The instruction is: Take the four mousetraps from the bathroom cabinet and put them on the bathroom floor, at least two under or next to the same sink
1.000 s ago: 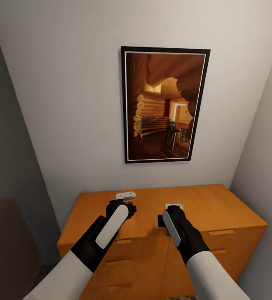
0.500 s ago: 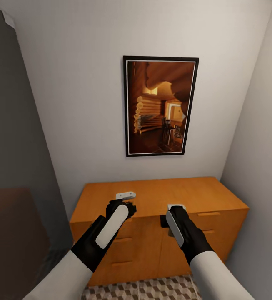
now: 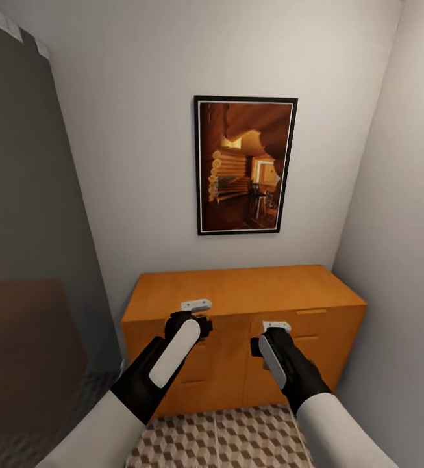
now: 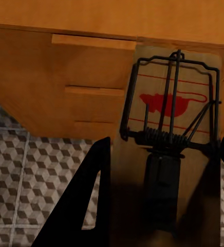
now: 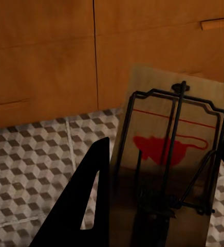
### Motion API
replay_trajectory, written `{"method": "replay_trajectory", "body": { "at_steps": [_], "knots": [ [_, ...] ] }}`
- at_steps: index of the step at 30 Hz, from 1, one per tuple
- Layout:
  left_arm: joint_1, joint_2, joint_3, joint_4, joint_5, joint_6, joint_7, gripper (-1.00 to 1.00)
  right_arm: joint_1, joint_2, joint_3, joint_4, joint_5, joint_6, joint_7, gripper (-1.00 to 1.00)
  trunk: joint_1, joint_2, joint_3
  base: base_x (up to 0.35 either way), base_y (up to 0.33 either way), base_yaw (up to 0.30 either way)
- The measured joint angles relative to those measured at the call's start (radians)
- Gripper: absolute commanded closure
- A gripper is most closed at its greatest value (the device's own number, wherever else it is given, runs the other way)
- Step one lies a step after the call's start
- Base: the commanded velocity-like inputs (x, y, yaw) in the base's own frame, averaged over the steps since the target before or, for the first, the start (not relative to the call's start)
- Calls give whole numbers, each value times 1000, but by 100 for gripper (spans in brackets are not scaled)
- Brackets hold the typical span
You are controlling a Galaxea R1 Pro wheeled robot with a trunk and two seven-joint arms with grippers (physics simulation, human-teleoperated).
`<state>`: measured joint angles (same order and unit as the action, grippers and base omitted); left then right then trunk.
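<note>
A: Jaws?
B: left gripper [image 4: 161, 206] clamped on a mousetrap [image 4: 168, 110]. right gripper [image 5: 161, 206] same, second mousetrap [image 5: 168, 149] pinched.
A: Where?
B: Both held in air before the cabinet [image 3: 237, 292] drawer fronts, above the bathroom floor [image 3: 237, 439]. Framed picture [image 3: 244, 166] on wall above.

Home interior: framed picture [image 3: 245, 165], wooden cabinet [image 3: 237, 292], cube-patterned tiled floor [image 3: 224, 439].

Both forearms are white and cylindrical, each ending in a black wrist housing with a long white oval panel. The left gripper [image 3: 196, 305] and right gripper [image 3: 276, 326] carry pale grey tips; their fingers [image 4: 76, 206] are flat, black and triangular.
</note>
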<state>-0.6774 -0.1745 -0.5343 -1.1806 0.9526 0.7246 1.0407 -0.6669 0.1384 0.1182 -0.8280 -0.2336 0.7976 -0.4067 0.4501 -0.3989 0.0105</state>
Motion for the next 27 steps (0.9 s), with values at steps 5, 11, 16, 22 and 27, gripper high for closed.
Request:
{"method": "replay_trajectory", "body": {
  "at_steps": [5,11,16,22,27],
  "knots": [
    [0,0,0,46,4,-1,-3,100,0,-3,0,6,13,-15,0,100,0,0,0,-205,0,0],
    [0,0,2,64,1,-1,-83,100,0,-14,1,15,20,-59,1,100,-1,0,0,-20,0,0],
    [12,11,-33,161,0,-28,-134,100,0,-19,10,132,31,-194,53,100,-1,0,0,-1,0,0],
    [28,119,-133,433,1,-297,-412,100,0,-28,6,424,206,-549,193,100,-1,0,-1,0,0,0],
    [34,134,-232,1034,-1,-744,-780,100,0,-88,5,717,257,-843,284,100,0,0,-1,0,0,0]
  ]
}}
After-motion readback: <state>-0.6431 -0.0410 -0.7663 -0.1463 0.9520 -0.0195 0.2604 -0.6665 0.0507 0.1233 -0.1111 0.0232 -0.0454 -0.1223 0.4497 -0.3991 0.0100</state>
